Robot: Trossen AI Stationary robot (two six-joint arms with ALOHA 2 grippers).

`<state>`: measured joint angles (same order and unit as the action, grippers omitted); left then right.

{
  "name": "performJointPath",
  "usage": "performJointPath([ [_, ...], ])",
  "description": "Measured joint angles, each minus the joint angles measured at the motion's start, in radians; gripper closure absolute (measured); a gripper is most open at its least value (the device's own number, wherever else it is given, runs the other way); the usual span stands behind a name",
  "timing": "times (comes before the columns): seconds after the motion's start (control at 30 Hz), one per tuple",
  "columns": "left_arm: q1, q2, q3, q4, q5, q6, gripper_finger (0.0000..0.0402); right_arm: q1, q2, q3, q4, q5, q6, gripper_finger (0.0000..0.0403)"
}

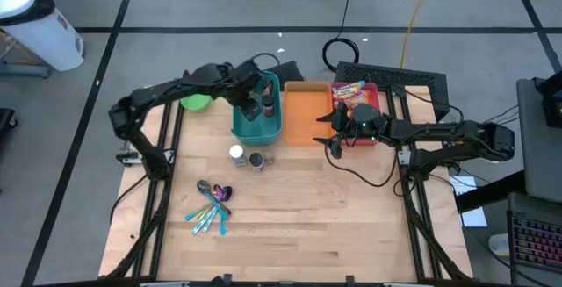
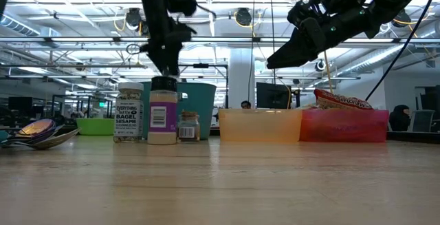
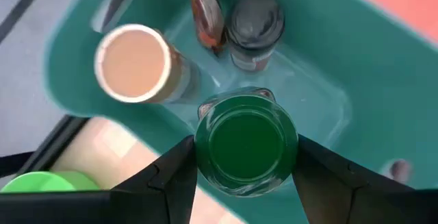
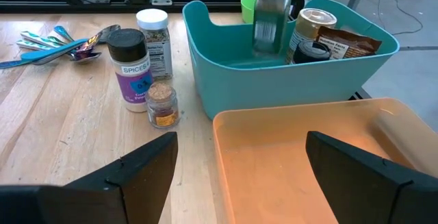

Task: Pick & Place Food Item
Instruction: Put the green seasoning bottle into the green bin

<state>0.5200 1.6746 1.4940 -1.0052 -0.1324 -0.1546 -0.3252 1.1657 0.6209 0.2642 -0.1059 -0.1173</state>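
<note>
A glass jar with a green lid (image 3: 246, 145) is between my left gripper's (image 3: 246, 183) fingers, over the teal bin (image 1: 256, 127); it shows blurred in the right wrist view (image 4: 272, 15). The bin also holds a tan-topped can (image 3: 133, 63), a dark-lidded jar (image 3: 254, 24) and a brown packet (image 3: 205, 8). My right gripper (image 1: 332, 131) hangs open and empty over the orange bin (image 4: 301, 155). My left gripper pinches the green-lidded jar by its two opposite sides just under the lid (image 3: 202, 157), one finger (image 3: 171, 179) on each side. The fingers come from above, pointing down. The jar stays upright, lid up, its upper part above the bin's rim (image 4: 226, 18).
Three spice jars (image 4: 130, 70) (image 4: 162, 104) (image 4: 152, 35) stand on the table beside the teal bin. Spoons (image 1: 211, 201) lie nearer the front. A green bowl (image 1: 197, 103) sits left of the bin, and a red bin (image 1: 369, 138) with snack packets (image 1: 349, 89) sits right of the orange one.
</note>
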Motion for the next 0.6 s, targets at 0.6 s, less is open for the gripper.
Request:
performJointPath([
  [0.6,0.057,0.155,-0.002,0.022,-0.015,-0.005,0.0196,0.0,0.0,0.0,-0.008,0.0,-0.001,0.0085],
])
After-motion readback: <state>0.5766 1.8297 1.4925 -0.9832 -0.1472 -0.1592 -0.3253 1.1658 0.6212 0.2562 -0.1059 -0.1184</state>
